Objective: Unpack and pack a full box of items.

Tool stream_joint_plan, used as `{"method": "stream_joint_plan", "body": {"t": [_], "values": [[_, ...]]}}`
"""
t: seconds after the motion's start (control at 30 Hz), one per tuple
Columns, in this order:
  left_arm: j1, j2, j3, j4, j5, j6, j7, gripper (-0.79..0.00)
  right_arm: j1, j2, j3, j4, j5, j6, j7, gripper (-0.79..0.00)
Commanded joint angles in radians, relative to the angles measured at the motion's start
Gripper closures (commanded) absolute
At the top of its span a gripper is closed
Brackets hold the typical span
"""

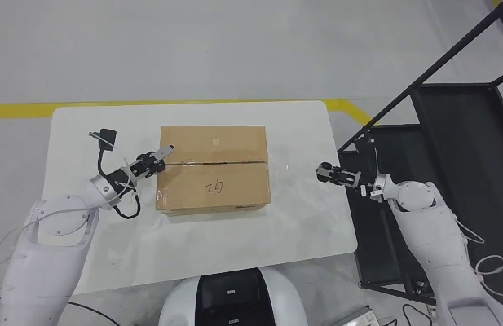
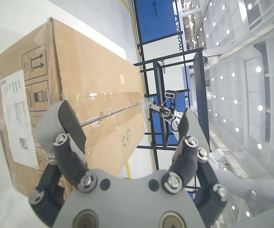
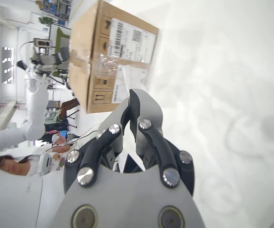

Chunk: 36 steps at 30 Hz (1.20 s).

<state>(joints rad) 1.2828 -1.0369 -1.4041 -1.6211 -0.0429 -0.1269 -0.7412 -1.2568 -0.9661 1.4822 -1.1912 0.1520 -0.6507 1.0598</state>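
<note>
The sealed box (image 1: 214, 167) is shown mid-table, long axis and taped seam laid left to right, with the spread left gripper (image 1: 161, 158) at its left end, nearer than the right gripper (image 1: 321, 173), pressed together off its right end.

I'm in an industrial hall.
I see yellow floor tape (image 1: 15, 109), black steel racking (image 1: 459, 114), blue partition panels (image 2: 151, 24), rows of ceiling lights (image 2: 233, 74).
</note>
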Motion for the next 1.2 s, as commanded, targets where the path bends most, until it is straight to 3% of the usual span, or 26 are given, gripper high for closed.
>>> {"method": "stream_joint_plan", "body": {"t": [0.0,0.23,0.47,0.77,1.17], "values": [[0.000,0.000,0.000,0.000,0.000,0.000,0.000,-0.785,-0.006,0.005,0.017,-0.037,0.091,-0.009,0.067,0.000],[0.000,0.000,0.000,0.000,0.000,0.000,0.000,-0.785,-0.011,0.029,0.053,-0.208,0.343,0.063,0.173,0.000],[0.006,-0.001,0.003,-0.005,0.004,0.002,0.015,-0.785,0.013,0.046,0.033,-0.286,0.464,0.118,0.228,0.000],[0.005,-0.003,0.023,-0.024,0.035,0.033,0.040,-0.785,0.146,0.018,-0.169,-0.298,0.577,0.160,0.270,0.000],[0.019,-0.001,0.014,-0.038,0.048,0.049,0.048,-0.785,0.330,-0.051,-0.430,-0.184,0.532,0.119,0.228,0.000]]}}
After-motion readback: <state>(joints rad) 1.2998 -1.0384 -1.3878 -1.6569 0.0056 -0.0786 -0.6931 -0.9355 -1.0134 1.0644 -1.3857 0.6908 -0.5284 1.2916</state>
